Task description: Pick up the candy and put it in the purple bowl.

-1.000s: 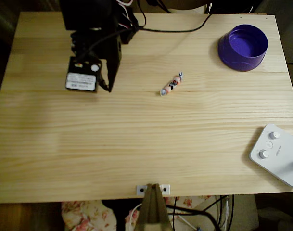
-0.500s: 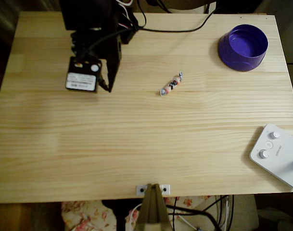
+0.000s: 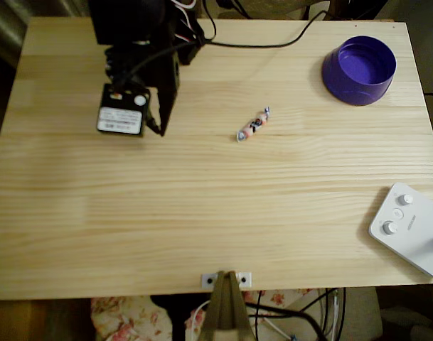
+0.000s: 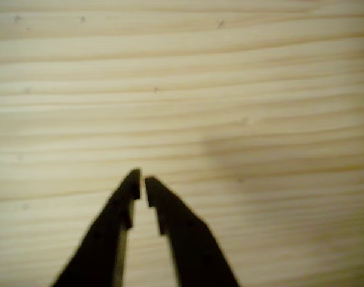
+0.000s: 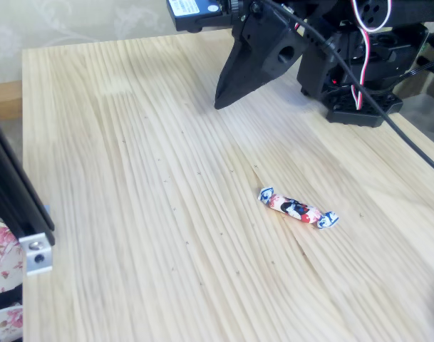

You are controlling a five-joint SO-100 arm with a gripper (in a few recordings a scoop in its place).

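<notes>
Step in hand, as judged: the approach. Nothing is grasped yet.

The candy [image 3: 253,125] lies on the bare table [image 3: 202,213] near its middle, tilted on a diagonal in the overhead view, well apart from the gripper [image 3: 160,130], which hangs at the upper left with its tips pointing down. The purple bowl [image 3: 359,69] stands at the upper right corner, empty as far as the inside shows, well apart from the candy.

To do this step well:
- Swing toward the candy and part the fingers before you descend; you have nothing to gain by lowering them closed.
- Turn the wrist so the fingers straddle the candy across its short axis, at the fat middle, not the twisted ends [image 5: 266,194], which would likely slip.
- The sweet is small and lies flat, so you need the tips right down at the wood before closing; a high close probably misses or flicks it away.
- Keep clear of the white remote-like device [image 3: 412,227] at the lower right when you carry across.

Jaws: in the wrist view [image 4: 140,182] the two dark tips stand almost together, only a thin slit between them, over bare wood grain. They hold nothing and touch nothing that you can see.
</notes>
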